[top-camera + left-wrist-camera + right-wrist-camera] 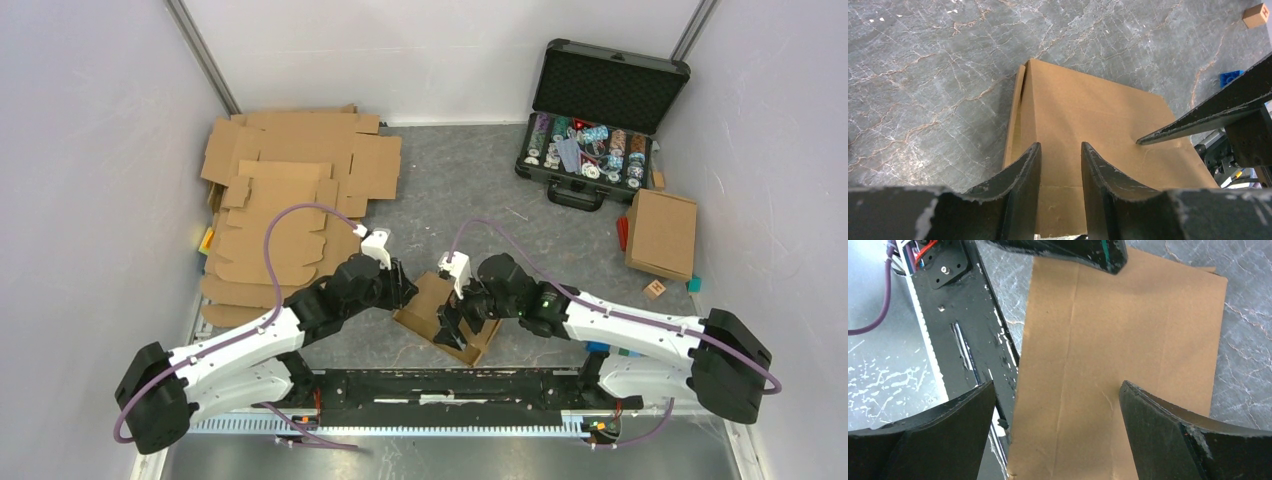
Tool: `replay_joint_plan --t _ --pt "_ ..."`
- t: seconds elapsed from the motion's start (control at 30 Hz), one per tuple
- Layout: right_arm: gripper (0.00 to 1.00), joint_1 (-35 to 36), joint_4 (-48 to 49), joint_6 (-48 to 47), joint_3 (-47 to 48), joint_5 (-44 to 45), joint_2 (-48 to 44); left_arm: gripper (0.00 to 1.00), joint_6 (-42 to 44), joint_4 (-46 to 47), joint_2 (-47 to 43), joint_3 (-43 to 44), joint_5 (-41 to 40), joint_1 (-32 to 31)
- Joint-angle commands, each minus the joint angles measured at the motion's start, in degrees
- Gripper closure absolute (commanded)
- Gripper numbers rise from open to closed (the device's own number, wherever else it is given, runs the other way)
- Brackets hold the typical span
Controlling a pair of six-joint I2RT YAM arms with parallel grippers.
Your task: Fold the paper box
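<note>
- The box, a partly folded brown cardboard piece, lies on the grey surface near the middle of its near edge, between the 2 arms.
- The left end effector sits over 1 panel, fingers only a little apart; bare cardboard shows in the gap and nothing is visibly pinched.
- The right end effector is spread wide above the same box, holding nothing. In the left wrist view, 1 of its fingers appears to touch the panel.
- Risk 1: the left fingers may shut on air if no raised edge lies between them, leaving the fold unmade.
- Risk 2: a sideways push could slide the light box onto the black rail along the near edge, since nothing pins it firmly.
- Risk 3: the 2 end effectors work very close together, so a small misjudged reach could knock them together or crease the panel off its fold line.
</note>
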Motion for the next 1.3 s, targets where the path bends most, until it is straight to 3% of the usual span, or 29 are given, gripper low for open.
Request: replay_joint_plan --t 0.0,0.17,0.37,0.5,0.63,0.77,0.9,1.0,1.13,1.27 --pt "0.02 0.7 0.6 1.3 5.1 0.2 0.4 0.59 -1.9 2.9 -0.4 -1.1 0.5 0.1" --pt "0.02 0.6 -1.1 -0.4 4.8 5.0 -1.7 0.60 -1.6 3.2 -0.3 -3.3 1.6 0.1" --pt "0.05 0.6 1.9 3.8 0.8 8.8 -5.7 0.64 -2.5 4.3 -0.6 -7.7 1.5 0.0" --pt "0.34 0.5 1.6 4.9 -1.5 11.4 -7.1 0.64 -2.1 4.3 -1.4 -8.3 1.2 0.0" --pt "0.73 0.5 -0.1 4.9 -2.8 10.3 -5.7 0.64 -1.3 4.1 0.0 -7.9 1.7 0.0" --pt "0.89 0.6 1.4 6.8 -7.5 10.6 -5.8 0.64 -1.0 2.9 0.3 -7.6 1.2 0.1" --pt "0.91 0.5 6.6 8.6 -13.4 9.6 -4.6 0.62 0.4 1.2 0.3 -5.2 1.8 0.0" --pt "0.90 0.5 5.0 6.8 -13.5 14.4 -2.5 0.61 2.5 -4.4 2.0 -1.0 1.4 0.0" --pt "0.84 0.6 0.3 4.5 -10.2 16.4 -2.5 0.50 3.8 -7.4 0.6 1.0 -0.4 0.0" --pt "0.72 0.5 2.0 5.6 -11.4 17.1 -5.6 0.39 6.3 -11.9 -1.7 3.0 -3.2 0.2"
